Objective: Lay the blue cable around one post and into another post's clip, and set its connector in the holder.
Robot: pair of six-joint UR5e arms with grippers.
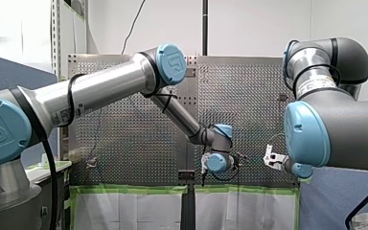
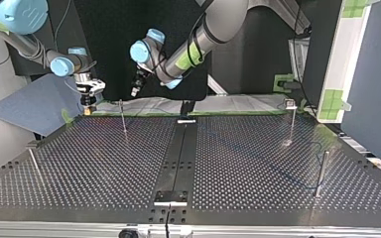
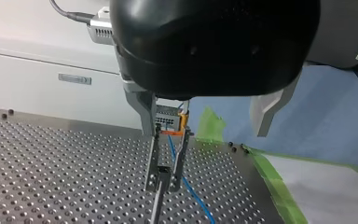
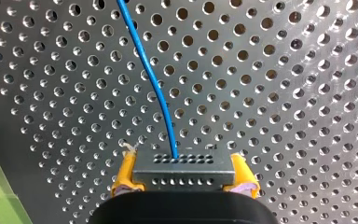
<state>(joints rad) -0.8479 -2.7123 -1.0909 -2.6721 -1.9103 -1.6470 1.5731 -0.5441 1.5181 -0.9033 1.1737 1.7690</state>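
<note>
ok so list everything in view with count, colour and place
table: one, grey perforated metal, under everything
connector: one, grey, gripped above the table
blue cable: one, blue, from the connector out across the table
posts: four, metal, upright on the table in the top view
centre strip: one, black, down the table's middle
green tape: strips, green, along the table's edge
left claw: one, metal fingers, open, a clip-topped post ahead of it
right claw: one, yellow pads, shut on the connector
</note>
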